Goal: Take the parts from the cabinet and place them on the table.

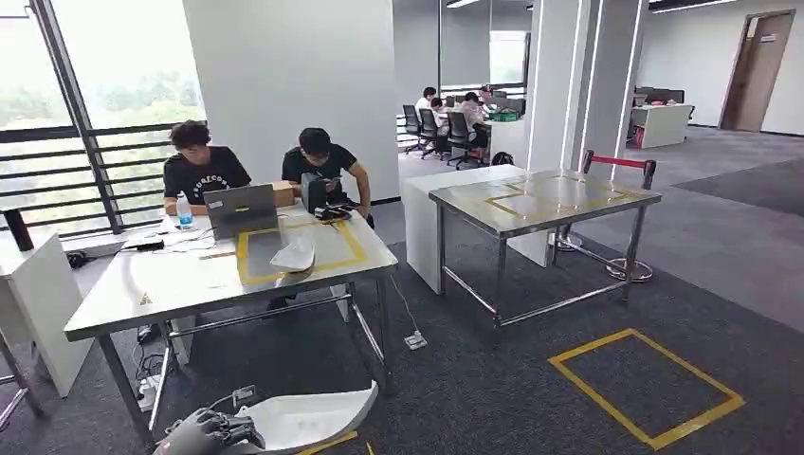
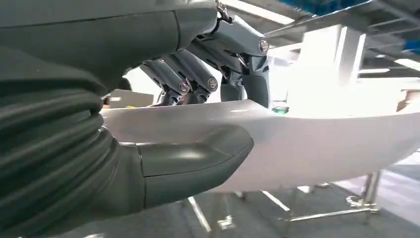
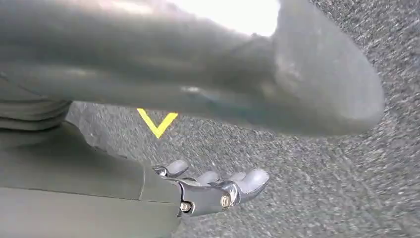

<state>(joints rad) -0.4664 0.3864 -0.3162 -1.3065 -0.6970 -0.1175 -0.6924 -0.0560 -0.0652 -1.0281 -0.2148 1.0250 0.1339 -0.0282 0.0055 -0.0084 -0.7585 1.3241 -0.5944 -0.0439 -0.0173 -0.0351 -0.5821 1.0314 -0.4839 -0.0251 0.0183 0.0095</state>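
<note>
Left hand (image 1: 210,431) at bottom left of the head view grips a white curved part (image 1: 308,417), thumb under, fingers (image 2: 198,82) over its edge: glossy, smooth, shell-like. A second white part (image 1: 294,254) lies on the steel table (image 1: 171,284) inside the yellow tape. Right hand (image 3: 218,191) hangs over carpet, fingers loosely spread, holding nothing.

I see one white curved part (image 1: 318,417) gripped by my left hand (image 1: 210,433), held low, level and lengthwise over the carpet. A second white curved part (image 1: 293,254) lies inside the yellow-taped square on the table (image 1: 171,289).
</note>
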